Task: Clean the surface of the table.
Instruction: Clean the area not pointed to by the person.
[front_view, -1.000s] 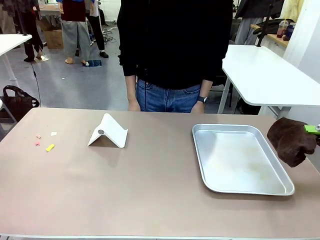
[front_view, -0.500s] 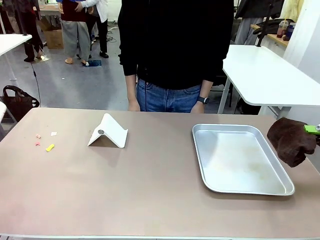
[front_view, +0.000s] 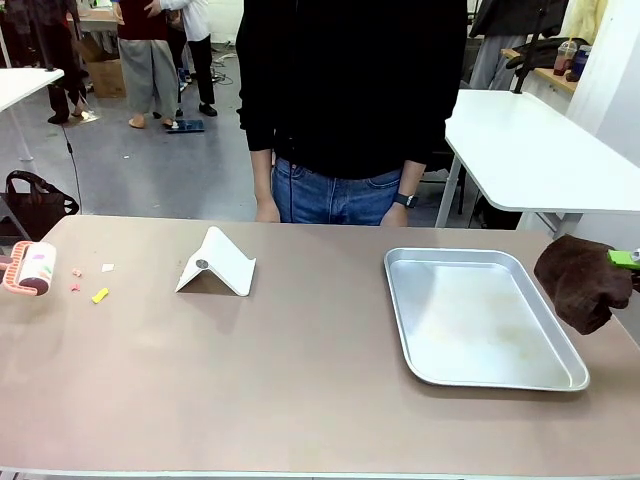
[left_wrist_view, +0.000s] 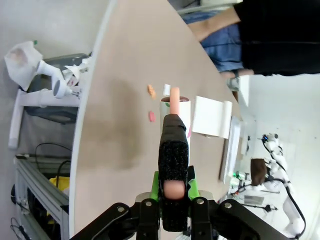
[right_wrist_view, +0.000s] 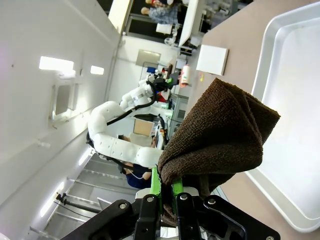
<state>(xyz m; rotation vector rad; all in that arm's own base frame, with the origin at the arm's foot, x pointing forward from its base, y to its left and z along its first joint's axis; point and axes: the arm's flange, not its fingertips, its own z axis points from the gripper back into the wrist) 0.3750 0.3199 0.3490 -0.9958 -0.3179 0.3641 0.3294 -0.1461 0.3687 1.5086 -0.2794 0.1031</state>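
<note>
Table (front_view: 300, 380): wide, rectangular, with a smooth matte brownish-taupe top and a thin pale edge. It spans the lower half of the front view from the near border to the far edge, where a person (front_view: 350, 100) in a black top and blue jeans stands.
Table surface: mostly bare. Litter sits near the left end, a stand left of centre and a tray on the right part.
Metal tray (front_view: 398, 310): shiny silver, rectangular, with rounded corners and a raised rim, lying flat on the table. Its floor is bare metal with a faint brownish smear.
Scraps (front_view: 100, 295): four small bits close together near the left end, two pink, one white and one yellow.
White folded stand (front_view: 217, 263): one tent-shaped piece resting on the table between the scraps and the tray, with a small dark round spot on its near face.
Lint roller (front_view: 32, 268): one, at the table's left edge just beside the scraps, with a pale drum and a pink frame.
Left gripper (left_wrist_view: 173, 187): jaws clamped on the lint roller's black padded handle, the drum pointing out over the table.
Brown cloth (front_view: 580, 282): one dark brown bunched towel, hanging at the table's right edge just beside the tray.
Right gripper (right_wrist_view: 165, 187): green pads pressed together on a fold of the brown cloth.
Count: one table, one tray, one stand, one roller, one cloth, four scraps.
</note>
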